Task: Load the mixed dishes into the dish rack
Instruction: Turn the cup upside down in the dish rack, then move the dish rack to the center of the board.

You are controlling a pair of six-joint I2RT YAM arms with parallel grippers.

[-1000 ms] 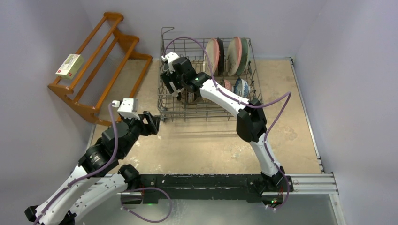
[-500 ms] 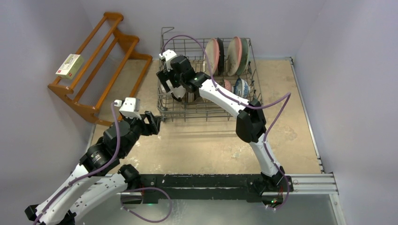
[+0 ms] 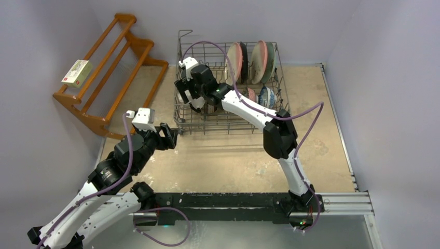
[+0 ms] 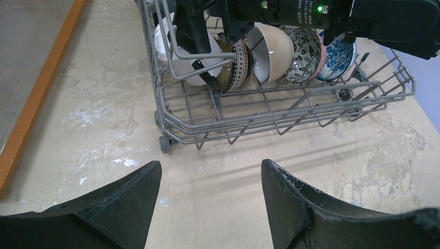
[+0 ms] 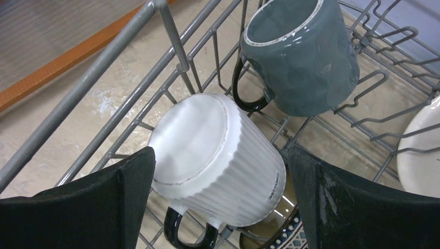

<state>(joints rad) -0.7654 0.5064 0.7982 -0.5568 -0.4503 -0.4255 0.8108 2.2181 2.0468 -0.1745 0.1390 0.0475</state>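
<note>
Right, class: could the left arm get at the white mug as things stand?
Probably not: the right pincer straddles the white mug, and the dish rack's wall faces the left pincer.

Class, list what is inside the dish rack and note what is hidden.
Seen: white mug and teal mug, four bowls in a row, upright plates at the back. The right arm covers part of the rack from above; anything beneath it cannot be told.
</note>
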